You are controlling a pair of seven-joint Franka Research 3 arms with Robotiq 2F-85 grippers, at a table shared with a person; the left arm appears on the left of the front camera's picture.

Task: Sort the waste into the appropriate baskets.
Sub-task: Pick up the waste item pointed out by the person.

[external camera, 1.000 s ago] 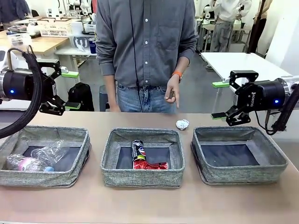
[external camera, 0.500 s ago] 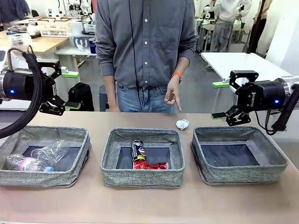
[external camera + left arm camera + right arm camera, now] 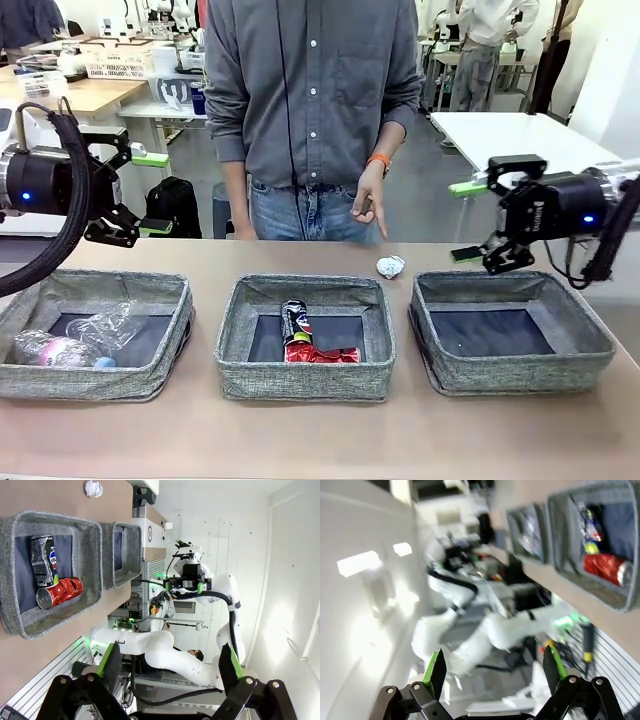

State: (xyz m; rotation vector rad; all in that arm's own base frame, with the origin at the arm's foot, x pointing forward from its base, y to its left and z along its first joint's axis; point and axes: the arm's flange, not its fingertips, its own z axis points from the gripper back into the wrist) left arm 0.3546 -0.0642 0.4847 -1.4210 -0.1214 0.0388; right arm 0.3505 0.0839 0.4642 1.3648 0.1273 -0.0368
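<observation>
**Paper ball on the table, both grippers open and empty**

Three grey baskets stand in a row on the table, near its front edge. The left basket (image 3: pixel 95 330) holds the two clear plastic bottles (image 3: pixel 85 338), crumpled and lying together on its dark bottom. The middle basket (image 3: pixel 305 335) holds the dark printed can (image 3: pixel 296 321) and the red drink can (image 3: pixel 325 354); the two cans touch each other. The right basket (image 3: pixel 510 328) shows a bare dark bottom.

The white paper ball (image 3: pixel 391 266) lies on the table itself, near the far edge, just behind the gap between the middle basket and the right one. A hand (image 3: pixel 369 199) of the person hangs above it, with fingers pointing down, not touching it.

The left gripper (image 3: pixel 148 193) hovers above the far left corner of the table, its jaws wide apart, with nothing between them. The right gripper (image 3: pixel 466 220) hovers above the far edge of the right basket, also wide open and holding nothing.
</observation>
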